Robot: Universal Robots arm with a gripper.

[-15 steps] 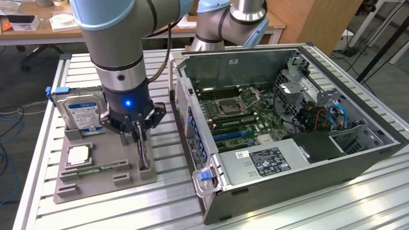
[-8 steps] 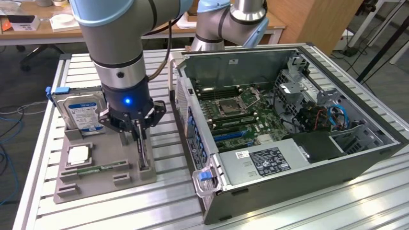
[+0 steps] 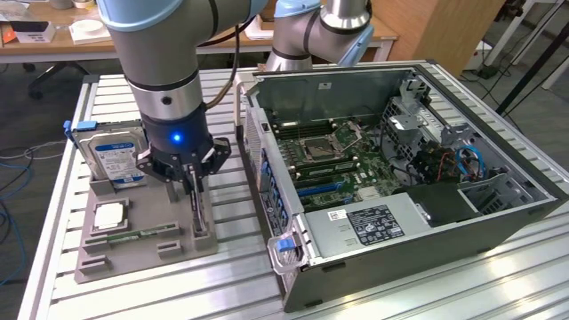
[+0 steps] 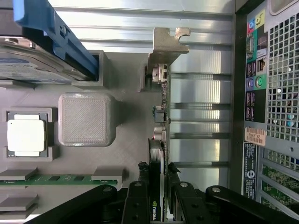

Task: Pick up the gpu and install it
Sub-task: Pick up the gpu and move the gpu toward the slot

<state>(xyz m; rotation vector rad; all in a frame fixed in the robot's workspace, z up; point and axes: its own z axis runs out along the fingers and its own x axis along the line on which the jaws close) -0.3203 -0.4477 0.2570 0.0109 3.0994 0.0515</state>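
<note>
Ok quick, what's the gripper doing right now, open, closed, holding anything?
The gripper is closed on the thin black-and-green gpu card with the silver end bracket, which stands on edge in the grey holder.

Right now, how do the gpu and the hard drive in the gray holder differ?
The gpu is thin and black; the hard drive is thicker and silver, with a blue-white label. The gripper is closed on the gpu, while the hard drive is untouched. Both stand on edge in the gray holder.
</note>
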